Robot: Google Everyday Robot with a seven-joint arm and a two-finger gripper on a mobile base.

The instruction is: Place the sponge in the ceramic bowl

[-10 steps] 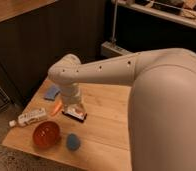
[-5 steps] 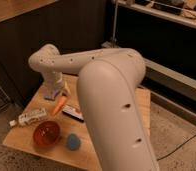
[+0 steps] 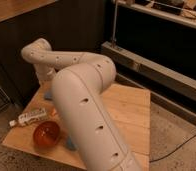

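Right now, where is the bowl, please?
The bowl sits lower left in the camera view, on the table beside the white bottle; the gripper is at the table's back left edge.

The end effector shows: the arm (image 3: 86, 100) bends down left of its own thick link, beyond the ceramic bowl (image 3: 46, 134), and its tip is in view there. The sponge cannot be found, because this link covers much of the bench (image 3: 128, 112). Just right of the bowl, a blue object (image 3: 71, 145) shows only a small edge. Behind the bowl, an orange thing (image 3: 54, 112) is mostly covered, and the print on the white tube (image 3: 31, 117) is too blurred to read.
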